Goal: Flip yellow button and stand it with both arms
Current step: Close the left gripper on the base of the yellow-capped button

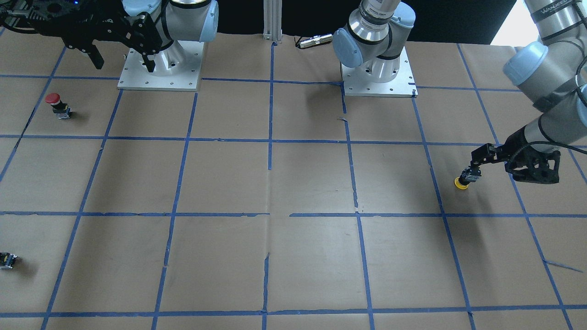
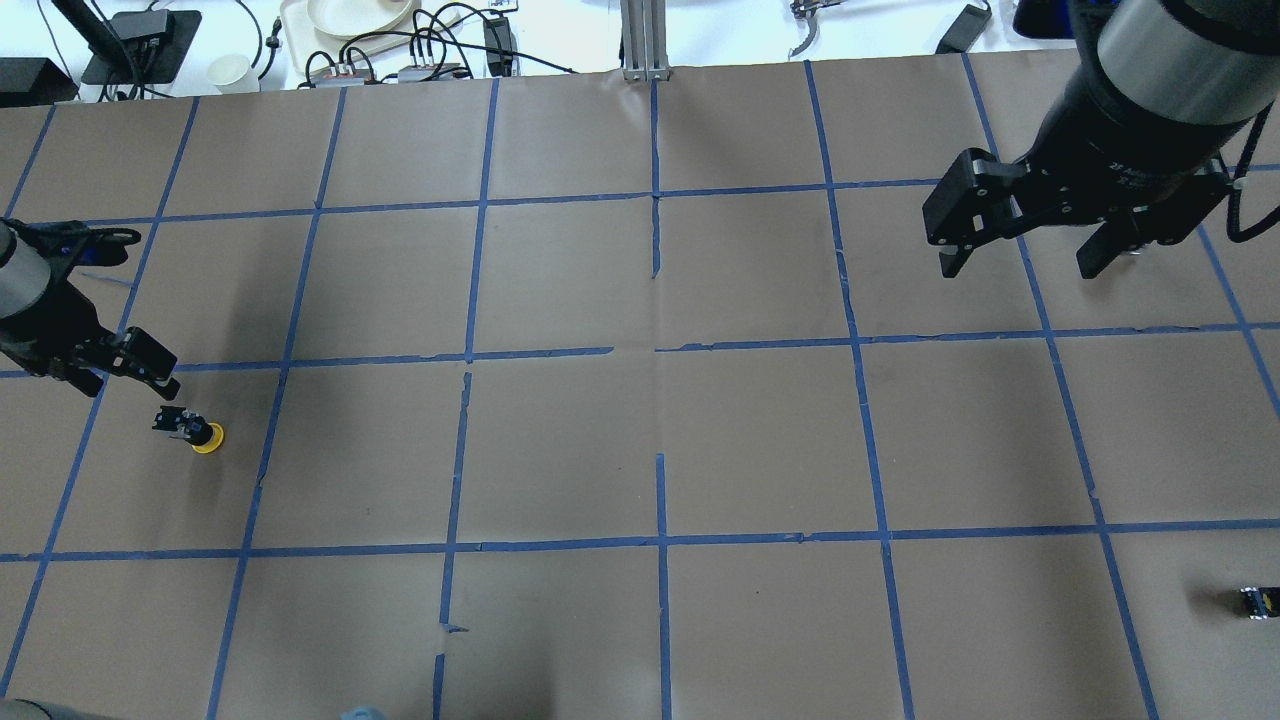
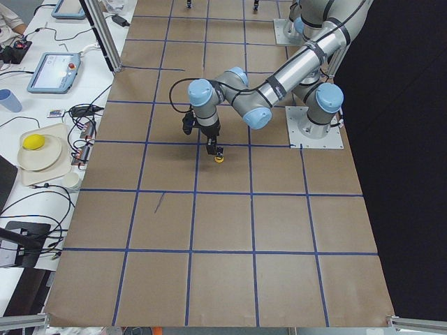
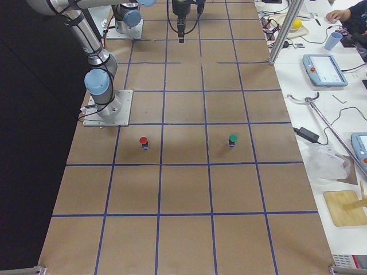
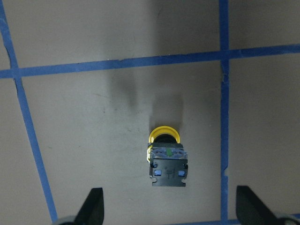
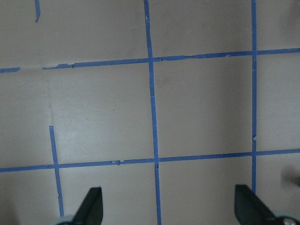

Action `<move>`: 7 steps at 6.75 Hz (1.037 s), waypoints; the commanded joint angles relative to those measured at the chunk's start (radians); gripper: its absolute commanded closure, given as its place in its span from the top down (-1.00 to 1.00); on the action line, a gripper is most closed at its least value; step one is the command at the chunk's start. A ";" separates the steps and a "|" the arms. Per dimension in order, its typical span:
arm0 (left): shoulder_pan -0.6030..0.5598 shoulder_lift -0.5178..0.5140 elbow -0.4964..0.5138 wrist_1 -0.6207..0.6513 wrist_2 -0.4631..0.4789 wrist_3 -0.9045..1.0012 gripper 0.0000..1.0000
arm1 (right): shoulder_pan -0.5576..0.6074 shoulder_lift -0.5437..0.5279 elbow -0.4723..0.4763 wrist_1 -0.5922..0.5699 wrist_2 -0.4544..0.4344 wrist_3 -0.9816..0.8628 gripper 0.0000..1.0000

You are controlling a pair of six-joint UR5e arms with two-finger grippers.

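Note:
The yellow button (image 1: 463,180) lies tipped on the brown paper, its yellow cap on the table and its black-grey body toward my left gripper. It also shows in the overhead view (image 2: 193,430), the left wrist view (image 5: 167,159) and the exterior left view (image 3: 218,155). My left gripper (image 1: 479,159) (image 2: 125,372) (image 5: 168,208) is open and empty, just above and behind the button, with its fingers (image 5: 93,204) wide on both sides and not touching it. My right gripper (image 2: 1020,262) (image 1: 123,64) (image 6: 168,208) is open and empty, high above bare paper on the far side of the table.
A red-capped button (image 1: 58,104) (image 4: 143,141) stands near the right arm's base plate (image 1: 159,80). A green-capped button (image 4: 232,139) stands well apart from it. The green-capped button's small black-grey body is well inside the table's edge. Cables and dishes (image 2: 350,25) sit beyond the far edge.

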 commanded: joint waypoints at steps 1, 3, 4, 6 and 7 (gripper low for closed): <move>0.011 -0.009 -0.119 0.150 -0.001 0.012 0.98 | -0.001 0.001 0.002 0.002 -0.006 -0.010 1.00; 0.012 -0.009 -0.112 0.154 -0.001 0.009 0.30 | -0.001 -0.002 0.005 0.003 -0.004 -0.008 1.00; 0.012 -0.008 -0.112 0.154 -0.001 0.009 -0.07 | -0.001 -0.003 0.013 0.010 -0.004 0.000 1.00; 0.012 -0.006 -0.110 0.146 -0.007 0.012 -0.55 | 0.000 -0.003 0.014 0.013 -0.004 0.000 1.00; -0.011 0.017 -0.089 0.136 -0.008 0.015 -0.68 | 0.000 -0.003 0.013 0.013 -0.004 0.000 1.00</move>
